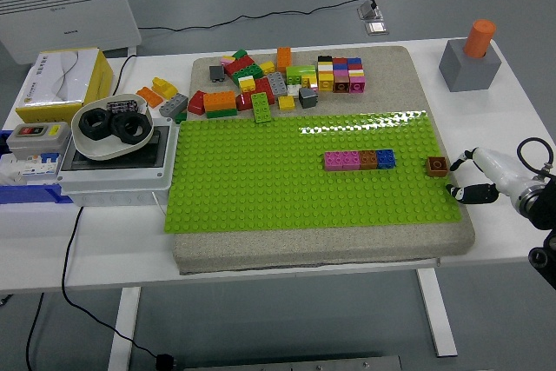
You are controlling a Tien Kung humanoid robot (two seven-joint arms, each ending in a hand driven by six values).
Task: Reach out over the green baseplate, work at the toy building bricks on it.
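Green baseplate [287, 180] flat on a beige mat [330, 245], mat on the white counter [504, 128]. Row of four bricks [360, 160] pressed onto the baseplate right of centre: two pink, one brown, one blue, touching end to end. Single brown brick [437, 165] at the baseplate's right edge, apart from the row.

Right hand [480, 175] low at the frame's right edge, just beside the brown brick. White fingers [491, 163] pointed left toward it, dark fingertips near the baseplate's right edge; possibly touching the brick, gap too small to judge. Fingers look loosely extended, nothing gripped. Wrist and forearm cut off by the frame edge, black cable looped above. Left arm out of frame.

Loose brick pile [287, 82] on the mat's far end behind the baseplate: red, orange, yellow, green, grey, purple, mixed and partly stacked, individual shapes hard to separate. A few orange and yellow bricks [159, 91] spilled left onto the counter.

Left side: grey box [117, 167] with a white bowl [113, 128] on top holding black ring-like parts, detail unclear. Yellow carton [65, 84] behind it, print unreadable. Switch unit [35, 136] with red button, cropped at the left edge. Grey block with an orange cylinder [473, 58] at the counter's far right. White heater [65, 6] on the floor beyond.
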